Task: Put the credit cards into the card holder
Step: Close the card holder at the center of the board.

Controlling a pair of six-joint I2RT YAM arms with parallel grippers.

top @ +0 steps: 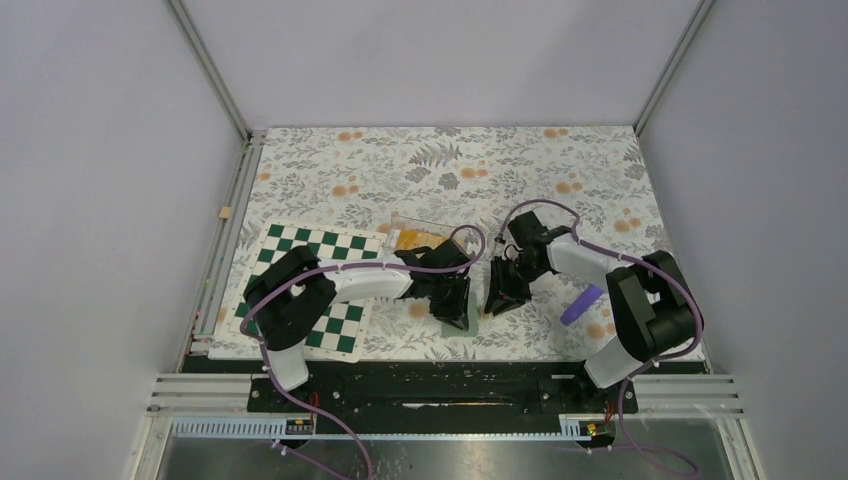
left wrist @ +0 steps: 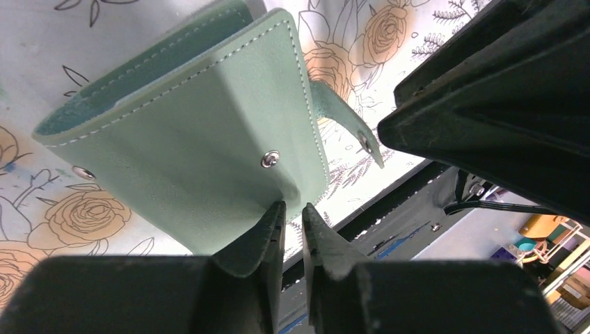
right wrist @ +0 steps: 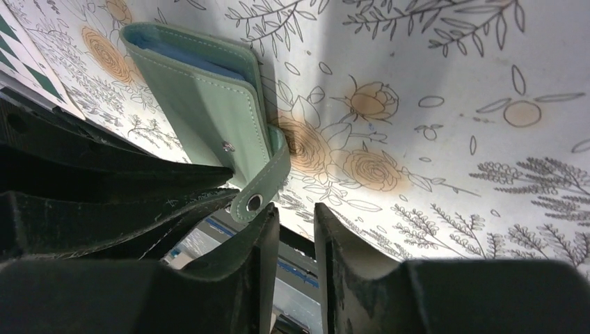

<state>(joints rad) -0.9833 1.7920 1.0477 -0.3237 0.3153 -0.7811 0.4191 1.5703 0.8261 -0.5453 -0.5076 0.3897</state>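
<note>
Left hand (left wrist: 293,209), narrow, braces holder (left wrist: 195,139) corner, grip unclear; right hand (right wrist: 296,212), narrow, empty, beside strap (right wrist: 270,174), likely to fasten it.

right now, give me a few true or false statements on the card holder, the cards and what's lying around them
1. The card holder is mint green. True.
2. Its snap strap is fastened. False: the strap hangs undone.
3. The credit cards sit in the card holder. True.
4. The purple object lies on the chequered board. False: it lies on the floral cloth, off the board.
</note>
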